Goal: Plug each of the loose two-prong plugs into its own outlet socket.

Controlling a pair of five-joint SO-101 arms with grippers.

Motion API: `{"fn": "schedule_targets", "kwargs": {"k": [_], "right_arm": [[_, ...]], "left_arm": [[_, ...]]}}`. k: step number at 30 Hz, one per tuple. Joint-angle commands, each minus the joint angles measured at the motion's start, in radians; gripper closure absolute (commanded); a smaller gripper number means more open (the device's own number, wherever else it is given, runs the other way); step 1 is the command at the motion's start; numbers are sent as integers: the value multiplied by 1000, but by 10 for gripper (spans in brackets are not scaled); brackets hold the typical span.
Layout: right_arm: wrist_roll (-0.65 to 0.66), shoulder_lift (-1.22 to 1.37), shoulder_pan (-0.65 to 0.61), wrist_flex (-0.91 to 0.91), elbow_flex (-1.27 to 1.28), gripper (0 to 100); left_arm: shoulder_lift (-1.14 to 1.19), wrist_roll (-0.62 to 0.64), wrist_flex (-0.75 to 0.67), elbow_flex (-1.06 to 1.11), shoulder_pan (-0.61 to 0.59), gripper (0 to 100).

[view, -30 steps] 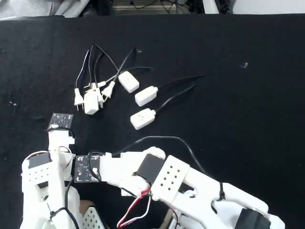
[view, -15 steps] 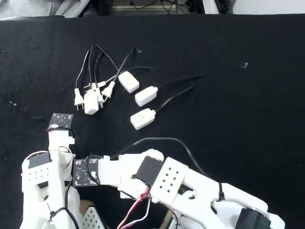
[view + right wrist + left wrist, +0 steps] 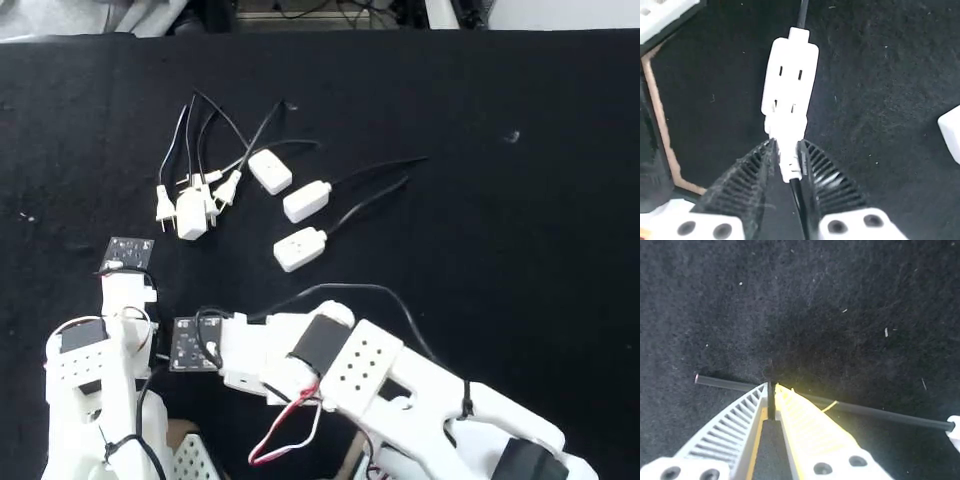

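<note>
Right gripper point(image 3: 786, 148) is clamped narrowly on a white plug point(image 3: 788, 162) that butts against the end of an outlet socket point(image 3: 789, 75). Both look light, hard and smooth, so apt to slip; the plug's flat sides seem the best hold. The right arm point(image 3: 330, 360) lies low across the counter point(image 3: 500, 200). The left gripper point(image 3: 771, 388) is pinched together over a black cable point(image 3: 865, 412).

I see a black felt-like surface point(image 3: 520, 250) across nearly my whole overhead feed, with one small pale speck point(image 3: 512, 136) toward its far right and white lint flecks point(image 3: 886, 332) showing up close. Past its far edge I make out dark cables point(image 3: 300, 12), a white panel point(image 3: 560, 12) and something grey point(image 3: 60, 15). My right wrist feed also shows a thin tan strip point(image 3: 660, 130), bent at a corner, against the black.
</note>
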Motion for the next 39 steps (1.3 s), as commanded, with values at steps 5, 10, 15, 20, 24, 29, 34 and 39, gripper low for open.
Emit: {"fn": "schedule_targets", "kwargs": {"k": [5, 10, 15, 20, 24, 29, 34, 39], "right_arm": [[-57, 33, -66, -11, -53, 988], [-55, 90, -66, -11, -102, 988], [-21, 236, -66, -12, -151, 988], [-20, 222, -66, -6, -143, 988], [-23, 163, -68, -25, -64, 988], [-29, 182, -66, -81, -16, 988], [-29, 266, -66, -78, -61, 988], [-21, 226, -66, -35, -56, 988]], "left_arm": [[12, 5, -29, 15, 4, 970], [12, 5, -29, 15, 4, 970], [12, 5, -29, 15, 4, 970], [12, 5, -29, 15, 2, 970], [12, 5, -29, 15, 2, 970], [12, 5, -29, 15, 2, 970], [12, 5, -29, 15, 2, 970], [11, 5, -29, 15, 1, 970]]}}
